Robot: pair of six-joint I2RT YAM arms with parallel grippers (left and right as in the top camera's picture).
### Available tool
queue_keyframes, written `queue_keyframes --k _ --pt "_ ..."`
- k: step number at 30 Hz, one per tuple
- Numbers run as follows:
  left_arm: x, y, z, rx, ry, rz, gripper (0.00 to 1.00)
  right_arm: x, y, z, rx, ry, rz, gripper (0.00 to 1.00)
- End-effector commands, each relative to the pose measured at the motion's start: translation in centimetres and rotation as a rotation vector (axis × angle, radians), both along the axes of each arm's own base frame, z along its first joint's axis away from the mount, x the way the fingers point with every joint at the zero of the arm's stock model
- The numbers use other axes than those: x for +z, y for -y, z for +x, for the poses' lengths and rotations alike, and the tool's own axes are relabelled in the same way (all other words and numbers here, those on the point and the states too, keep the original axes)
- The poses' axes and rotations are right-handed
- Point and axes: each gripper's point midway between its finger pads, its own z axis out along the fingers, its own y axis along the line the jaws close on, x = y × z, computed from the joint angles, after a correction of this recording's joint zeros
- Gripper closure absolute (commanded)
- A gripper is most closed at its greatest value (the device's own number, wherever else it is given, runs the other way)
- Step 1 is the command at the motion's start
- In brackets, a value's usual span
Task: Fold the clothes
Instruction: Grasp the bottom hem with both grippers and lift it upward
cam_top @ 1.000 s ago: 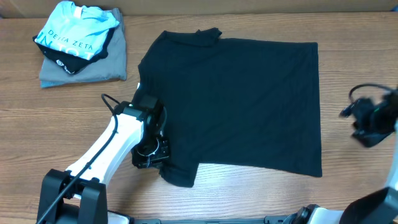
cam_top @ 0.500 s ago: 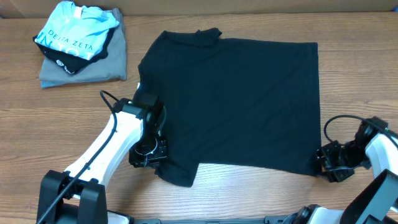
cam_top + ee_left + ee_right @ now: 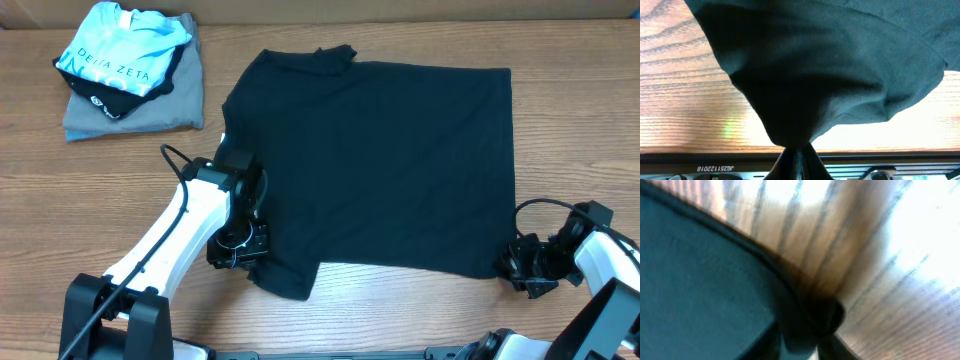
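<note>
On the table [image 3: 400,325], the black T-shirt [image 3: 380,160] lies spread flat. My left pincer [image 3: 243,255], at seven o'clock, is clamped on cloth by the sleeve. My right pincer [image 3: 512,265] sits at the five o'clock hem corner, and I cannot tell whether it has a grip. If its bite is shallow, the corner could slip out when I lift.

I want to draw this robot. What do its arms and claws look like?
The left arm and right arm are smooth white tubes with black joints. The left claw and right claw are chunky and black. A thin black left cable loops out, and so does a right cable.
</note>
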Motion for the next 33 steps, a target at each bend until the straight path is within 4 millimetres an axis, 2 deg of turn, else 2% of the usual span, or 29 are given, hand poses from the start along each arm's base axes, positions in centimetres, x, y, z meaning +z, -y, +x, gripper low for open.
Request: queue_keyframes --k 1,4,8,13,17,23,27,33 --pt "0.4 0.0 0.8 -0.020 0.027 -0.004 0.95 -0.5 -0.3 -0.9 0.050 -0.036 0.010 0.87" --pt "0.6 0.1 1.1 -0.019 0.036 -0.006 0.94 0.2 -0.2 -1.4 0.055 -0.069 0.014 0.96" --pt "1.3 -0.2 1.8 0.000 0.047 -0.009 0.94 1.3 0.0 -1.1 0.058 -0.065 0.012 0.96" --pt "2.8 -1.9 2.6 0.019 0.059 0.044 0.94 3.1 0.1 -0.3 0.067 -0.025 0.006 0.96" --pt "4.3 -3.1 3.4 0.023 0.082 0.086 0.94 4.2 -0.7 0.3 0.060 0.027 0.043 0.96" --pt "5.6 -2.2 7.6 -0.011 0.246 0.036 0.92 4.7 -1.4 1.5 0.051 0.096 0.091 0.96" --pt "5.6 -2.1 8.4 -0.017 0.281 0.030 0.92 5.4 -2.1 3.3 0.046 0.193 0.146 0.96" --pt "5.7 -1.6 10.3 -0.028 0.359 0.008 0.92 6.0 -2.4 4.8 0.026 0.266 0.184 0.96"
